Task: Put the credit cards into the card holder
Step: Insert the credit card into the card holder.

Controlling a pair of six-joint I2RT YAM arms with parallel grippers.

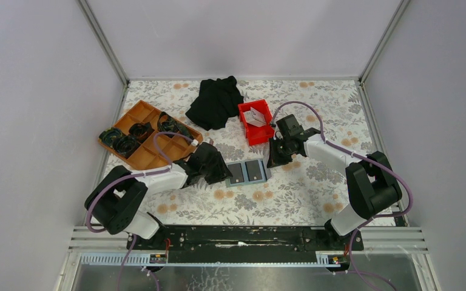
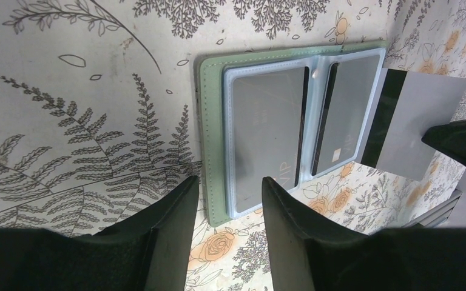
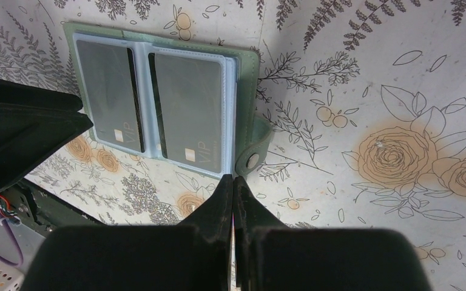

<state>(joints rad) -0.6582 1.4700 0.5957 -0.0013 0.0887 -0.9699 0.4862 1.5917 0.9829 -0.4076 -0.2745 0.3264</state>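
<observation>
One stiff, slick credit card (image 2: pixel 425 115) we pinch endwise in our right gripper (image 3: pixel 233 179); our left gripper (image 2: pixel 230 182) gapes empty at the card holder (image 2: pixel 212 109).

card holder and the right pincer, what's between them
A grey card with a dark stripe, pinched in the right pincer, its striped end at the card holder's edge; the left wrist view shows it.

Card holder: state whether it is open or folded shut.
Open. The card holder lies spread flat on the table, both clear pockets facing up with a dark card in each, and its snap tab sticks out unfastened.
</observation>
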